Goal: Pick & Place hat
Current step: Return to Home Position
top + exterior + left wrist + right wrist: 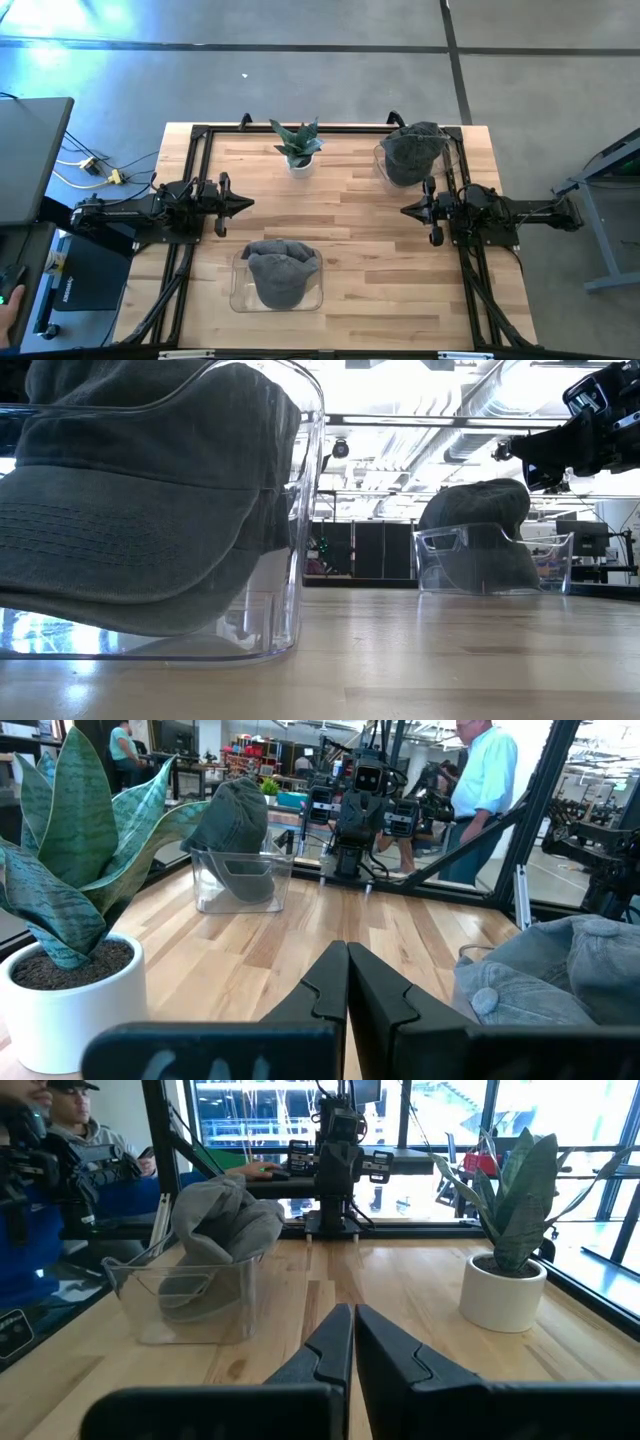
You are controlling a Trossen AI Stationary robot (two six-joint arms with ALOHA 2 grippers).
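Two grey caps each sit in a clear plastic bin. One cap (278, 270) fills the bin (240, 296) near the table's near edge and looms large in the low view (140, 490). The other cap (412, 152) sits in the bin (490, 565) at the far right corner. My left gripper (248, 203) hovers shut at the left side, fingers together in its wrist view (347, 965). My right gripper (405, 210) hovers shut at the right side (353, 1325). Both point toward the table's middle and touch nothing.
A potted snake plant in a white pot (298, 148) stands at the far middle of the table, between the two arms' reach (65, 970) (508, 1285). Bare wood lies between the grippers (330, 215). People stand and sit in the room beyond the table (485, 780) (70, 1140).
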